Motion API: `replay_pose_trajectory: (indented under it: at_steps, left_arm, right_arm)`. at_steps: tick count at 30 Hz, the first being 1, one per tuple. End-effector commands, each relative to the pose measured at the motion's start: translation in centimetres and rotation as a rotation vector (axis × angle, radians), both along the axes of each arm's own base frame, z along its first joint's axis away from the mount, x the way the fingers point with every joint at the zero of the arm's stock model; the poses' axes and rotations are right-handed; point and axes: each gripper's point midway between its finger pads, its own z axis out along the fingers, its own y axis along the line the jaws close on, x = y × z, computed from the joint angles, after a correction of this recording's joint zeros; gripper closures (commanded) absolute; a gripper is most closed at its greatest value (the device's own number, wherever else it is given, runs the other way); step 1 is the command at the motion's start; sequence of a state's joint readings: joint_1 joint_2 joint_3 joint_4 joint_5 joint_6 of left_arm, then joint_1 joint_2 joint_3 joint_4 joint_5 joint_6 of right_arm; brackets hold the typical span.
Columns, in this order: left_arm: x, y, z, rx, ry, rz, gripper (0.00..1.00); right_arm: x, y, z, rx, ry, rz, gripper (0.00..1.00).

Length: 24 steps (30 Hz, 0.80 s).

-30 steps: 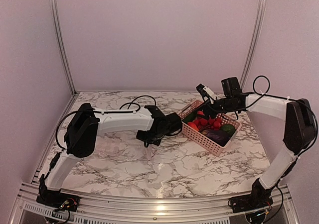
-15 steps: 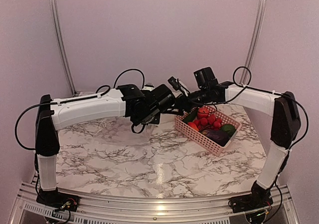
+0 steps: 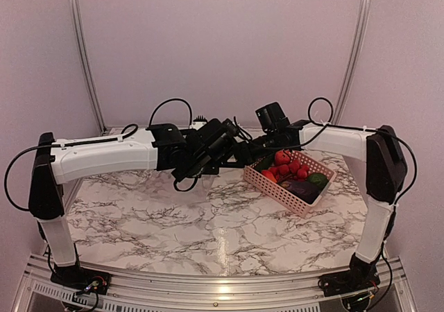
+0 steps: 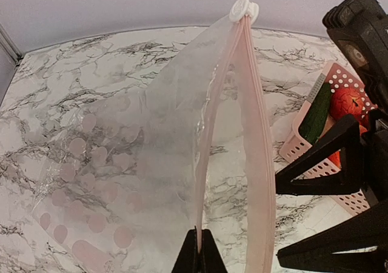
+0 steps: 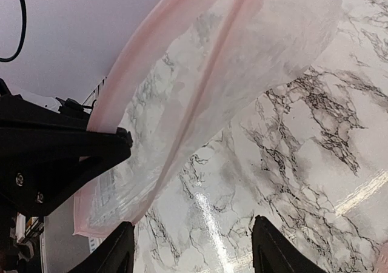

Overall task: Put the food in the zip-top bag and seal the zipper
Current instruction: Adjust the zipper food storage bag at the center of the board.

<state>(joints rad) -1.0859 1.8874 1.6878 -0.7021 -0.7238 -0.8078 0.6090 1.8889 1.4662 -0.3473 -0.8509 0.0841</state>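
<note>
My left gripper [image 4: 201, 255] is shut on one lip of the zip-top bag [image 4: 139, 164], which hangs in the air over the table with its mouth parted. The pinkish zipper [image 4: 262, 164] runs up both lips to a white slider [image 4: 243, 9]. My right gripper [image 5: 194, 249] is open just beside the bag's mouth, and one of its fingers [image 5: 119, 249] is next to the bag's [image 5: 200, 85] corner. In the top view the two grippers, left [image 3: 216, 158] and right [image 3: 244, 154], meet above the table. The food lies in the pink basket [image 3: 277, 191]: red fruit [image 3: 282, 157], red balls [image 3: 295, 168], eggplant [image 3: 300, 187], green piece [image 3: 318, 180], cucumber [image 4: 316, 112].
The pink basket [image 4: 297, 147] stands on the marble table [image 3: 208, 229] at the right, just past my right gripper. Metal frame posts [image 3: 82, 55] and pale walls close in the back and sides. Both forearms span the space above the table's far half.
My left arm rose from near the table. My left gripper lifted the bag up. My right gripper left the basket and moved left to the bag's mouth.
</note>
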Motion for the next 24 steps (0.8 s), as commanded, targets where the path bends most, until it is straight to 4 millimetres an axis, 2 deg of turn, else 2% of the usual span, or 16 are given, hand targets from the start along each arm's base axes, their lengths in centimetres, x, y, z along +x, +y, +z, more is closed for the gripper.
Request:
replay_pose_trajectory:
  at_steps: [1,10,13,17,19,20,22,24]
  left_arm:
    - [-0.6,-0.7,1.5,-0.07,-0.019,-0.022,1.0]
    - [-0.8,-0.7,1.3,-0.078,-0.02,-0.025,1.0]
    - [-1.0,-0.8,1.6,-0.094,-0.026,-0.03,1.0]
    - [-1.3,-1.0,2.4,-0.12,-0.042,-0.044,1.0]
    - [-1.4,-1.0,2.6,-0.128,-0.045,-0.051,1.0]
    - [-1.5,-1.0,2.6,-0.132,-0.047,-0.052,1.0]
    - [-1.4,-0.8,2.5,-0.128,-0.054,-0.046,1.0]
    - [-1.3,-0.2,2.1,-0.113,-0.065,-0.026,1.0]
  right_arm:
    - [-0.1,1.9,1.2,0.043,-0.001,0.033,0.37]
    - [-1.8,2.2,4.5,0.153,0.009,0.109,0.39]
    - [-1.3,2.3,4.6,0.148,0.011,0.068,0.41]
    - [1.3,2.5,2.3,0.06,0.029,-0.049,0.56]
    - [2.0,2.8,1.4,0.043,0.041,-0.061,0.63]
    - [2.3,3.0,1.2,0.04,0.046,-0.062,0.7]
    - [2.6,3.3,0.8,0.031,0.056,-0.062,0.97]
    - [2.5,3.3,1.2,0.034,0.06,-0.056,1.0]
